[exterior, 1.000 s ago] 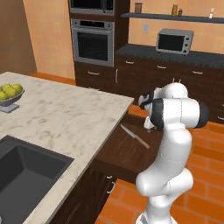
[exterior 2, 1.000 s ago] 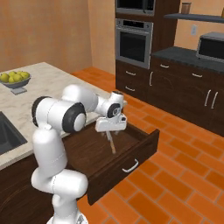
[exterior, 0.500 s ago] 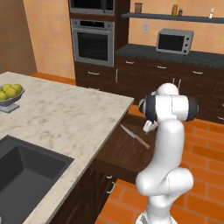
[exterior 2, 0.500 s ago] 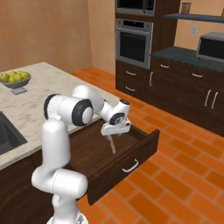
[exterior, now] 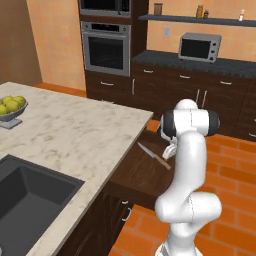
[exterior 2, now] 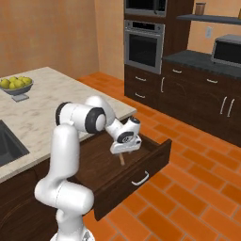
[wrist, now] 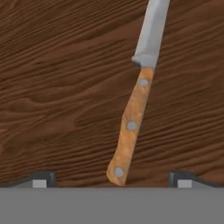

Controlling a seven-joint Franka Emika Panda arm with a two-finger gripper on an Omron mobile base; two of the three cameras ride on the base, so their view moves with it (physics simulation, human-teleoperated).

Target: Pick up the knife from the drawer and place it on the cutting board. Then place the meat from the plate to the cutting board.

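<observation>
one knife (wrist: 135, 105), lying flat on the bare bottom of the drawer (exterior 2: 141, 162); pale blade pointing away from the hand, brown riveted handle nearest it. seen also in the left base view (exterior: 154, 155), inside the drawer, blade toward the counter side. nothing else visible in the drawer.

one gripper (wrist: 111, 177), poised above the knife handle, jaws spread wide, one tip (wrist: 41, 178) on each side of the handle's butt end, well clear of it; touching nothing, holding nothing. in the right base view (exterior 2: 125, 147), hanging over the open drawer, pointing down.

one drawer, pulled out from under the island counter (exterior: 75, 135), dark wood, one pale handle on its front.

one sink (exterior: 25, 192) set in the counter, close to the drawer. one bowl (exterior: 10, 114) at the counter's far end from the drawer, holding several yellow-green fruit; exact count not readable.

beyond the drawer, across the orange tile floor (exterior 2: 197, 188): one wall oven (exterior: 106, 47), one toaster oven (exterior: 200, 47) on a dark counter, one shelf (exterior: 200, 19) bearing four small items.
</observation>
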